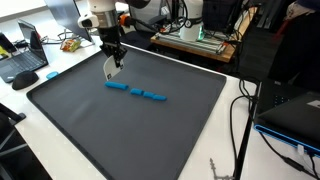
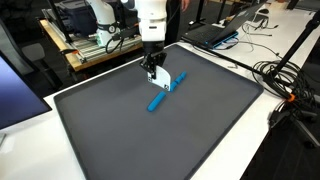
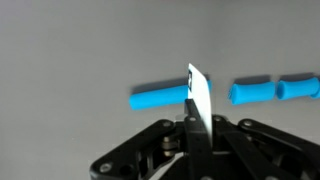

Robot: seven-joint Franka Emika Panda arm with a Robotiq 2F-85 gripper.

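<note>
- My pincer (image 1: 113,66) is clenched on a thin white card (image 3: 198,92). In the wrist view the card is pinched nearly edge-on between the fingers, upright, with its free end past the tips.
- I hang over the grey mat (image 1: 190,125), on the side nearest the arm's base, with the card (image 2: 165,80) low above the mat.
- Three blue cylinders (image 1: 136,92) lie end to end in a row on the mat, with small gaps between them.
- The end cylinder (image 3: 160,97) sits right behind the card in the wrist view, and the card crosses its length. The other two lie off to one side.
- I cannot tell whether the card touches the mat or the cylinder. In an exterior view it looks just clear of both.
- My judgement on handling:
  - A thin card can pivot in a flat pinch, so I should grip it firmly and hold the wrist level.
  - I should work low and slow over the mat, with the card's edge parallel to it.
  - Round pieces roll at a nudge, so any contact should be square and gentle.
</note>
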